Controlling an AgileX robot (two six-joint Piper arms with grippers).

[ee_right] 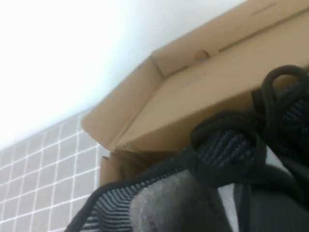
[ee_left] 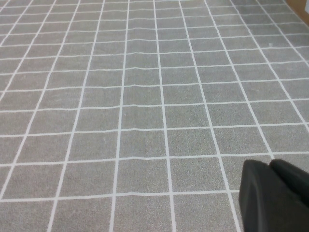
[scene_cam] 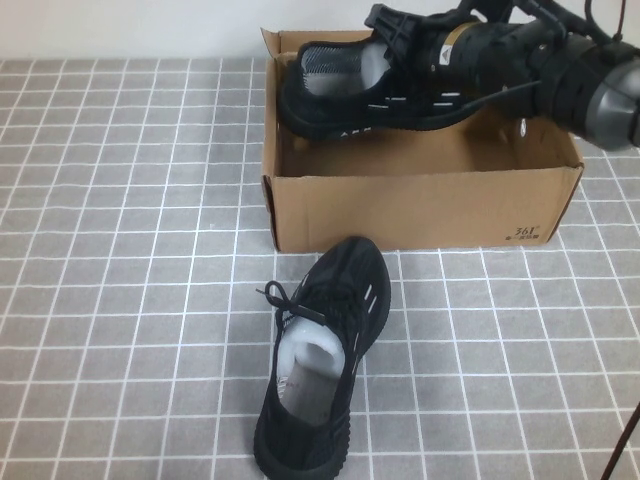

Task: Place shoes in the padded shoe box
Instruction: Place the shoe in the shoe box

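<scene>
My right gripper (scene_cam: 395,45) is shut on the collar of one black knit sneaker (scene_cam: 345,95) and holds it tilted over the back left part of the brown cardboard shoe box (scene_cam: 420,205), its heel at the box's left wall. In the right wrist view the sneaker's laces and knit collar (ee_right: 227,150) fill the foreground, with the box wall (ee_right: 193,92) behind. The other sneaker (scene_cam: 325,360) lies on the table in front of the box, toe towards it. My left gripper (ee_left: 273,193) is out of the high view; its dark fingers sit together over bare table.
A grey tablecloth (scene_cam: 130,250) with a white grid covers the table. A white wall runs behind the box. A thin dark cable (scene_cam: 625,445) shows at the front right corner.
</scene>
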